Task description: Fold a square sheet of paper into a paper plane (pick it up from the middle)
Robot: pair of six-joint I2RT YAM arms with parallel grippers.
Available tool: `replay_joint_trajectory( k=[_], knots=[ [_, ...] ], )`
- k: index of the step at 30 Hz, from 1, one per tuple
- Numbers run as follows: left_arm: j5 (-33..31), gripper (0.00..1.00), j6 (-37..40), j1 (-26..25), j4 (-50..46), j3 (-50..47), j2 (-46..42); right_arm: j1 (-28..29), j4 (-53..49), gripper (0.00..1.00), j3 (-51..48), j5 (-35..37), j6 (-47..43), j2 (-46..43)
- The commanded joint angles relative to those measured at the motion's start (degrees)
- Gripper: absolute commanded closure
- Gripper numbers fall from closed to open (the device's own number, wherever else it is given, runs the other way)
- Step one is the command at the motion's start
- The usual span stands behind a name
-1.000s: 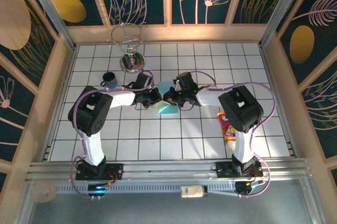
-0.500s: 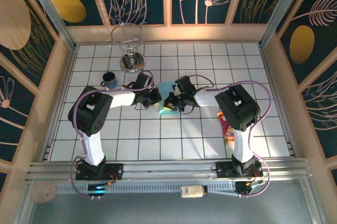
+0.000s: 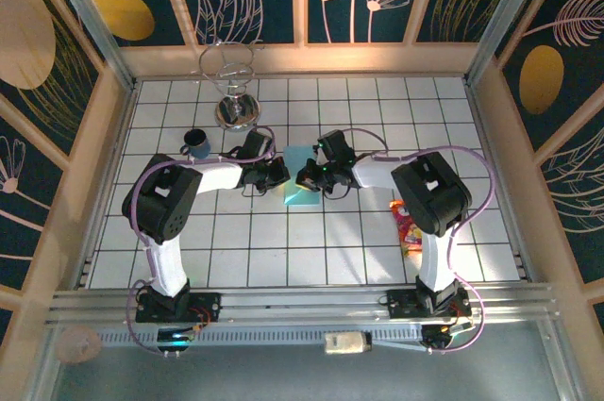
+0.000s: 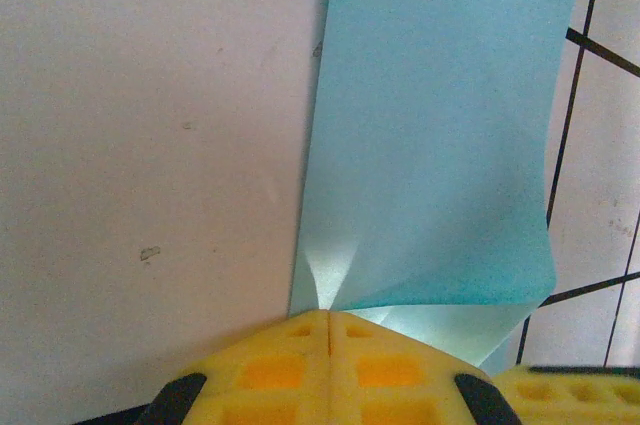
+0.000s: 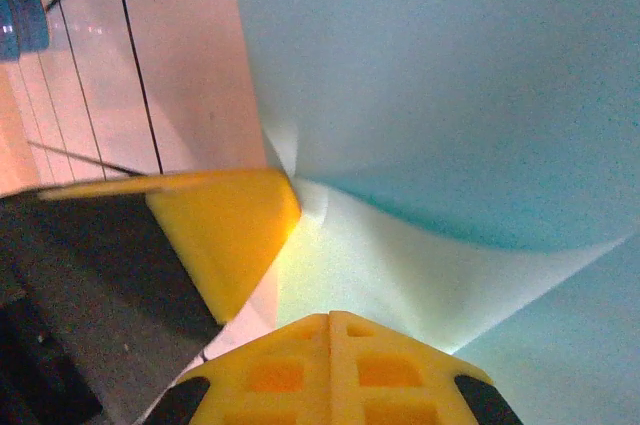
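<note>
Both clamped! The left pincer [image 4: 328, 317] nips the left edge of the square sheet of paper [image 3: 300, 195] and the right pincer [image 5: 330, 320] its turned-over flap, mid-desk [image 3: 236, 250]. One flap is doubled over. No plane yet; I'd say most folds are left.

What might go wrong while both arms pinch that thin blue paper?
The thin light-blue paper sheet could tear if the left end effector and right end effector, both clamped on it, pull apart. It puckers at each pinch, so stray creases might spoil the fold. They sit close and might collide.
</note>
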Motion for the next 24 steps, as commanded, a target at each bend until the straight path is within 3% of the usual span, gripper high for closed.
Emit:
replay_joint_trajectory(
  k=[1,14,19,24],
  knots=[
    [-3.29,1.0,0.92,-0.04,-5.89,-0.32,2.28,0.0,-1.32,1.0,2.03,1.44,-2.0,1.94],
    [-5.24,1.0,0.96,-0.03,-7.18,-0.71,2.9,-2.18,0.94,1.0,-5.68,2.41,-0.06,-0.79],
    [-4.9,1.0,1.24,-0.03,-7.1,-0.31,2.72,-2.18,3.28,1.0,-3.95,1.64,-0.44,-4.56],
    [-4.76,1.0,1.45,-0.03,-7.19,0.01,2.81,-1.23,0.72,1.0,1.49,0.65,-2.23,0.97]
  ],
)
